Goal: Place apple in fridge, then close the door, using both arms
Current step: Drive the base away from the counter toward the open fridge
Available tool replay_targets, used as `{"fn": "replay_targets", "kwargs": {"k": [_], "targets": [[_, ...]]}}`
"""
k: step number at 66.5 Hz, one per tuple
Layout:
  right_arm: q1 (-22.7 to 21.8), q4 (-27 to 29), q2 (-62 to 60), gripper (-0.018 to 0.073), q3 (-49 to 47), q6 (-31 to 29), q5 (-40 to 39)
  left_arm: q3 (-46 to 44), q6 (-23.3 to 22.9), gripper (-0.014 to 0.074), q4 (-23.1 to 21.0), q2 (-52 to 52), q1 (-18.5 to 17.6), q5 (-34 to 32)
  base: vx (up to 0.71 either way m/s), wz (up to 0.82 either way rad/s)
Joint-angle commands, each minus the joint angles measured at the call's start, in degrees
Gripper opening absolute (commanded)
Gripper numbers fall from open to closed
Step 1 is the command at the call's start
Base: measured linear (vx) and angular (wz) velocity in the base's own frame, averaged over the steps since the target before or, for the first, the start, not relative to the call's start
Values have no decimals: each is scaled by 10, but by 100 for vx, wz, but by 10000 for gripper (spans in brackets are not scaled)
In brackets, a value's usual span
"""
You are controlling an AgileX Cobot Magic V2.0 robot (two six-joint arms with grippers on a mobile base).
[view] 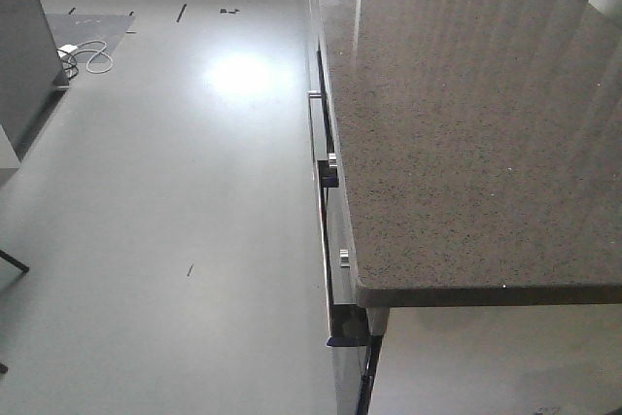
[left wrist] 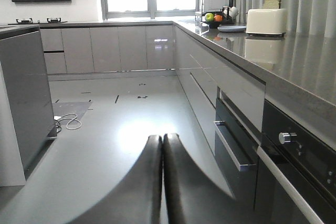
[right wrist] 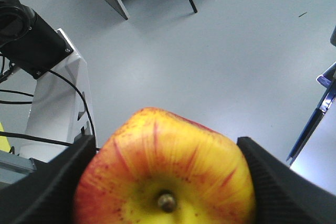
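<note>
Apple: the apple (right wrist: 165, 171) fills the lower middle of the right wrist view, with its stem dimple towards the camera, yellow around the stem and red streaks running outward.
Apple and claw: it sits between the two black fingers (right wrist: 47, 187) of the right claw (right wrist: 165, 182), with one finger against each flank; its lower part is cut off by the picture's edge.
Right claw: pinching the apple, held above bare grey floor.
Behind the apple: a white part of the robot's frame (right wrist: 58, 103) with black cables and a black arm joint (right wrist: 26, 30) shows up and to the left of it.
Left claw: the left claw (left wrist: 162, 140) has its fingers pressed together, nothing between them, and points along the floor beside the counter.
Counter: the grey speckled counter (view: 466, 143) takes up the right side of the front view, and its near corner hangs over the drawer fronts.
Drawers: the drawers (view: 326, 172) run below the counter's edge, with metal handles.
Oven: an oven (left wrist: 299, 166) with a round knob is built in under the counter.
On the counter: a cream toaster (left wrist: 266, 21) holding a slice of bread stands at the far end, near a rack with fruit (left wrist: 215, 18).
Floor: a glossy grey floor (view: 165, 191) lies beside the counter, and a coiled white cable (view: 92, 55) rests well apart from the counter.
Cabinet: a dark grey cabinet (left wrist: 21, 103) stands across the floor from the counter.
</note>
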Motion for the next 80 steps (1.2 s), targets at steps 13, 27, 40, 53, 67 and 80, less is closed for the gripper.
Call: {"fn": "replay_targets", "kwargs": {"k": [13,27,40,53,67,80], "targets": [[1,27,3,192,-15,-3,-22,-10,-5,-6,0,-8,-1,-45,0,1],[1,27,3,192,-15,-3,-22,-10,-5,-6,0,-8,-1,-45,-1,2],[1,27,3,192,-15,-3,-22,-10,-5,-6,0,-8,-1,-45,-2,10],[1,27,3,192,-15,-3,-22,-10,-5,-6,0,-8,-1,-45,-2,21],[1,27,3,192,-15,-3,-22,-10,-5,-6,0,-8,-1,-45,-1,35],[1,27,3,192,-15,-5,-22,-10,-5,-6,0,-8,-1,-45,-1,43]]}}
